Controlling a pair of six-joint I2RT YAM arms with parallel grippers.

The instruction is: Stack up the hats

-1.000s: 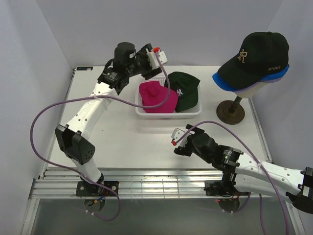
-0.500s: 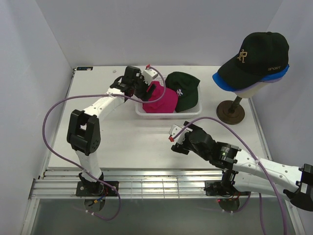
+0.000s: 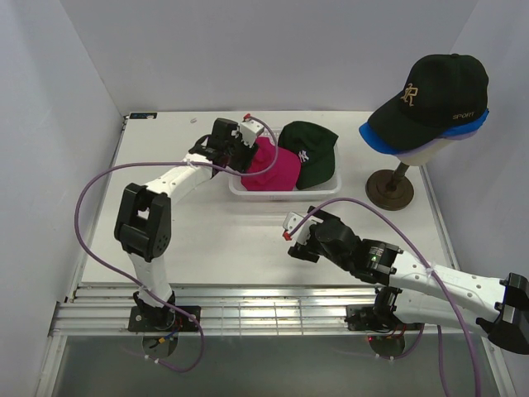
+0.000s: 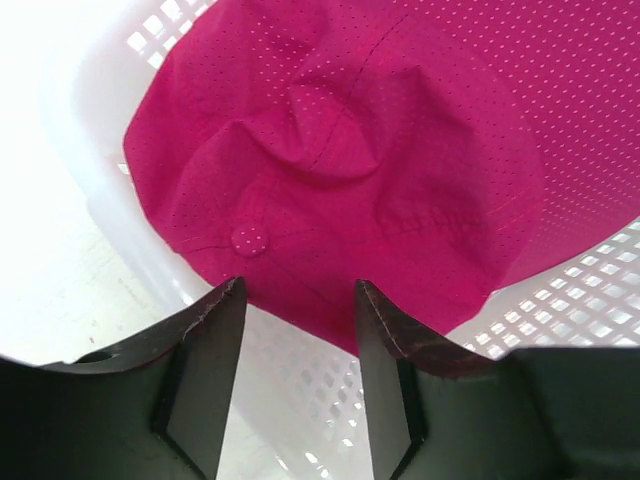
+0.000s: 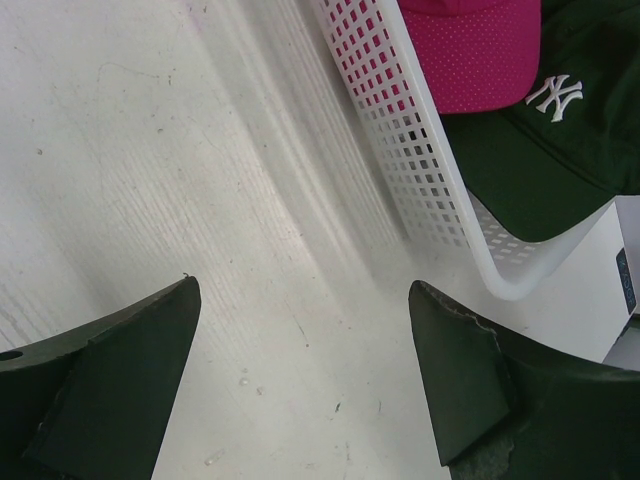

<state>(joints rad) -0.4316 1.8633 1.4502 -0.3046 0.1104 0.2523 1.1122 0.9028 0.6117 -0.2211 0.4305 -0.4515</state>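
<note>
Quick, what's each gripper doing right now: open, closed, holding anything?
Left gripper: open, empty, fingers aimed at the magenta fabric baseball cap in the white plastic mesh basket.
Right gripper: open, empty, above the white table.

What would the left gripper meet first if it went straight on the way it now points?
Most likely the magenta perforated fabric cap in the white plastic mesh basket; the open left gripper aims at its crown, depth unclear.
</note>
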